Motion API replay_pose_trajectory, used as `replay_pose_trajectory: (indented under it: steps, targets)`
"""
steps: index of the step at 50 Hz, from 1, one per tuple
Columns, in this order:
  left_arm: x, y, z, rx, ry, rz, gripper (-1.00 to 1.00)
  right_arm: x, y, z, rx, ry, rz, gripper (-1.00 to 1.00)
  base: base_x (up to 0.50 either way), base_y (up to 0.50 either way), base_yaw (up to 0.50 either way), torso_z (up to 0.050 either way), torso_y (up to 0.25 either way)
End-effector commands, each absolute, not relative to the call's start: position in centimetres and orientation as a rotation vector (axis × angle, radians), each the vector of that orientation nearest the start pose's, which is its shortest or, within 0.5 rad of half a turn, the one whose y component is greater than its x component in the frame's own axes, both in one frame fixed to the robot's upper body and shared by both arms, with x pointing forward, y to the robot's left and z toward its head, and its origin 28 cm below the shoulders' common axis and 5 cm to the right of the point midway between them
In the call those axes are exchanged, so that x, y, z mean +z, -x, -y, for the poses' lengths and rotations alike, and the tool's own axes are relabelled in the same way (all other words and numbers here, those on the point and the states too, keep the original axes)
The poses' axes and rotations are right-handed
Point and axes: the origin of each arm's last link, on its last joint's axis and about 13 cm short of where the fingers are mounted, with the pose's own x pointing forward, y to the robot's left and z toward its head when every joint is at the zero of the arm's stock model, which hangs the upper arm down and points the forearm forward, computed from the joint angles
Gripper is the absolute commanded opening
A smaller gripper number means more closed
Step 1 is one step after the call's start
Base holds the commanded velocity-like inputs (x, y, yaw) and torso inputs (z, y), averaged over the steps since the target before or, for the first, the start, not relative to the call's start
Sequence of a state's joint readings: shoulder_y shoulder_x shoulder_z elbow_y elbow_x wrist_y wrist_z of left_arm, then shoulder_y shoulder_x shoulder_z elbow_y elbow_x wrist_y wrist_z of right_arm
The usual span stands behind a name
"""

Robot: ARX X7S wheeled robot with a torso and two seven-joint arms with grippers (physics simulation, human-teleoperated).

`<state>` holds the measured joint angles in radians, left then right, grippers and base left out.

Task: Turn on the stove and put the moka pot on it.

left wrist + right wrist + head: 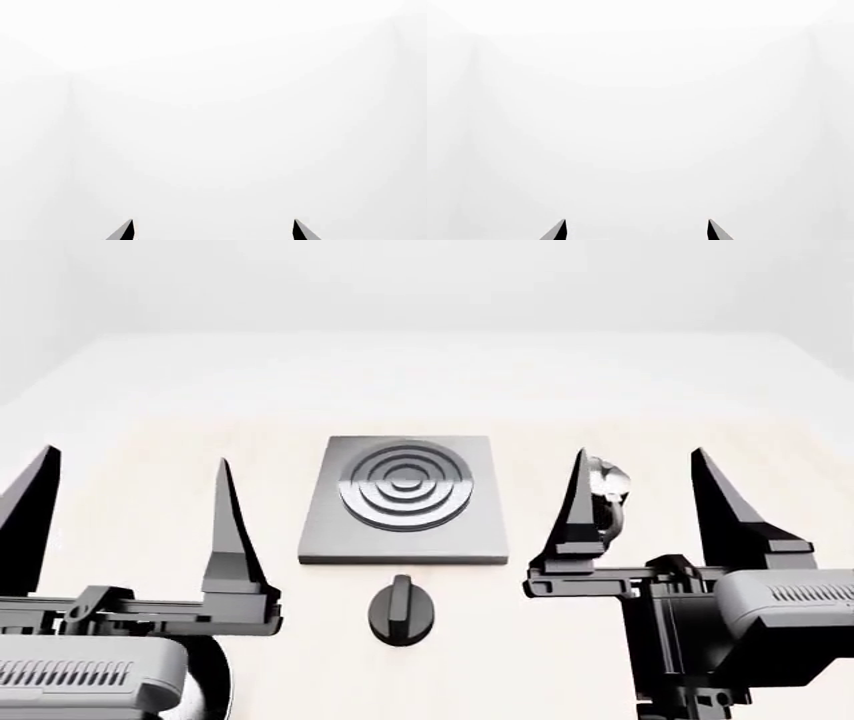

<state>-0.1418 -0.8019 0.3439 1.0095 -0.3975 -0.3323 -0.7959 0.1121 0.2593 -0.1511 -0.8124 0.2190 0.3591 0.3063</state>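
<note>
nothing is done yet, i think: both my left gripper (134, 505) and right gripper (638, 495) are spread and empty, the knob (400, 610) untouched, the moka pot (607, 495) beside the stove (404, 500).

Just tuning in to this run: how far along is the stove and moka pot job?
Nothing looks done yet. The moka pot stands on the table right of the stove, partly hidden behind the right gripper, and the burner rings are bare. Both the right and left gripper are open and empty. Left: turning the knob, whose setting I cannot read, then moving the pot.
</note>
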Motion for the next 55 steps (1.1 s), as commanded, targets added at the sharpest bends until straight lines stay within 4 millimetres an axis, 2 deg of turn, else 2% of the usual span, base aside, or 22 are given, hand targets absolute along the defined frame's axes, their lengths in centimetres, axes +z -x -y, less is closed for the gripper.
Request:
replay_pose_trajectory:
  steps: [1,4,5,7,18,23,39,47,50,54,55]
  targets:
    - [18.8,-15.2,-22.4,0.024,-0.16,0.561,1.0,17.4,-18.8,9.3,0.025,-0.026,0.506,1.0,0.32,0.0,0.0,0.0,0.0]
    - [18.5,-15.4,-22.3,0.022,-0.161,0.554,1.0,16.9,-18.8,9.3,0.024,-0.022,0.502,1.0,0.31,0.0,0.0,0.0,0.0]
    - [18.0,-16.6,-21.8,-0.04,-0.141,0.472,1.0,16.6,-18.8,9.2,0.03,-0.018,0.507,1.0,0.0,0.0,0.0,0.0,0.0]
    - [17.7,-17.1,-21.6,-0.07,-0.114,0.438,1.0,16.7,-18.8,9.2,0.03,-0.019,0.506,1.0,0.0,0.0,0.0,0.0,0.005]
    - [17.0,-18.2,-21.5,-0.133,-0.065,0.311,1.0,17.3,-18.7,9.2,0.033,-0.02,0.507,1.0,0.0,0.0,0.0,0.0,0.0]
    - [15.5,-19.2,-21.5,-0.183,-0.037,0.18,1.0,16.9,-18.7,9.3,0.032,-0.023,0.506,1.0,0.0,0.0,0.0,0.0,0.0]
    - [12.0,-20.6,-20.8,-0.29,0.067,-0.088,1.0,16.9,-18.6,9.1,0.038,-0.027,0.508,1.0,0.0,0.0,0.0,0.0,0.0]
    - [10.4,-21.0,-20.3,-0.33,0.081,-0.175,1.0,16.5,-18.6,9.0,0.04,-0.027,0.508,1.0,0.0,0.0,0.0,0.0,0.0]
    - [9.9,-21.1,-20.2,-0.339,0.093,-0.206,1.0,17.3,-18.6,9.0,0.041,-0.027,0.508,1.0,0.0,0.0,0.0,0.0,0.0]
    - [9.3,-21.3,-20.1,-0.353,0.109,-0.235,1.0,17.2,-18.6,9.1,0.04,-0.028,0.507,1.0,0.0,0.0,0.0,0.0,0.0]
    - [9.1,-21.3,-20.0,-0.359,0.119,-0.248,1.0,16.7,-18.6,9.1,0.04,-0.028,0.507,1.0,0.0,0.0,0.0,0.0,0.0]
